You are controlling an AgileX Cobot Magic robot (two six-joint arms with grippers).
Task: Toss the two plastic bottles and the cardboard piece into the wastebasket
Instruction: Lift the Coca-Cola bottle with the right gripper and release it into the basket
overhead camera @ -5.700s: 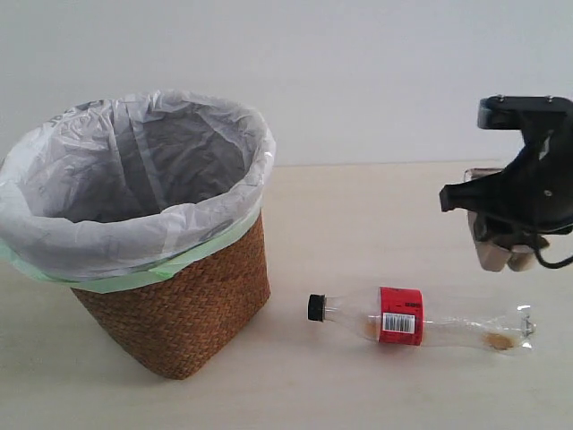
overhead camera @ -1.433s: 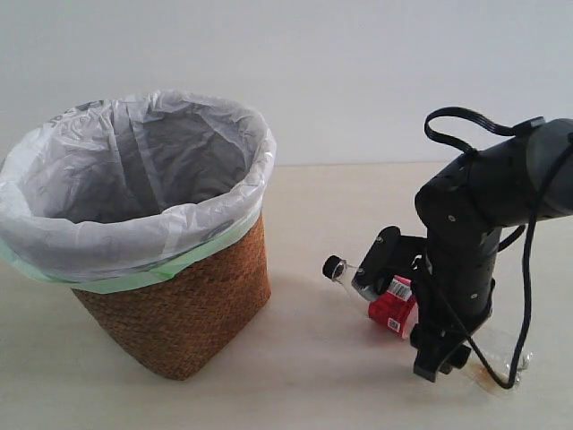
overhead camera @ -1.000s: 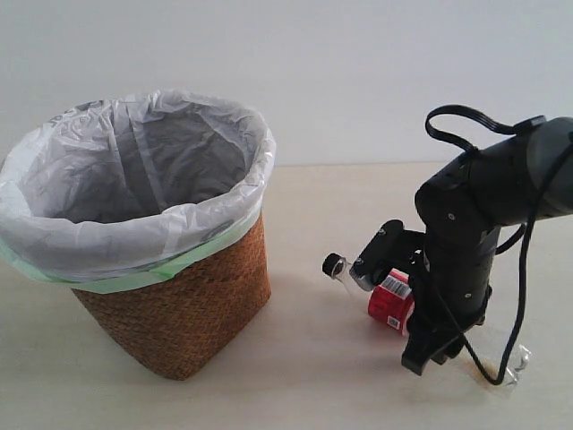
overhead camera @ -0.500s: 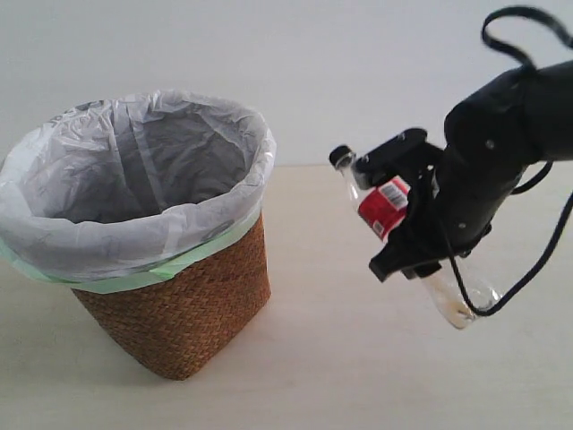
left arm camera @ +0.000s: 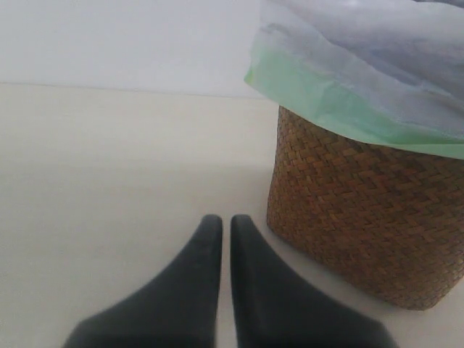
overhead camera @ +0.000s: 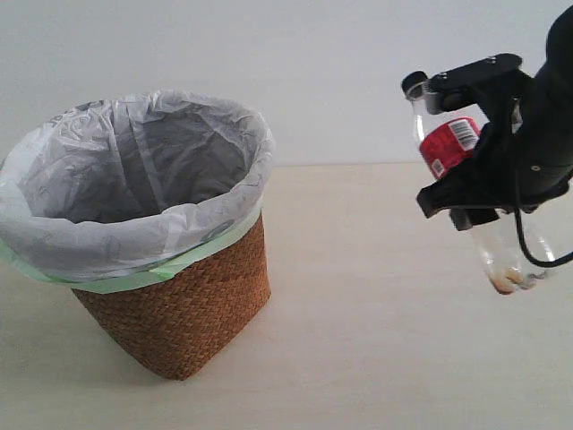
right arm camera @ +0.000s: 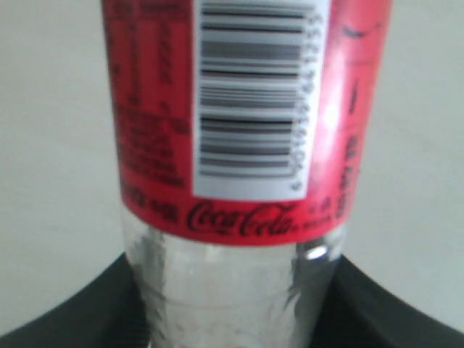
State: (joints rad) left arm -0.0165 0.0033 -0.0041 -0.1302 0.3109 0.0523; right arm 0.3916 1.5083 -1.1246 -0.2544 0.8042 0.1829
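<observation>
One bottle, exterior: aloft, cap up, tilted, clamped by right gripper, apart from basket. Left wrist: left gripper pinched together, empty, near basket. Right wrist: red label, dark jaws flanking bottle.

Left gripper: two dark, tapering fingers, tips set close together with only a thin slit between them, above bare tabletop.
Wastebasket: brown woven wicker, upright on the table, near the fingertips but apart from them; only partly in frame.
Liner bag: translucent white, folded over the wastebasket's rim, with a pale green edge hanging down the outside.
Table: pale beige, matte.
Wall: plain off-white, behind the table.
</observation>
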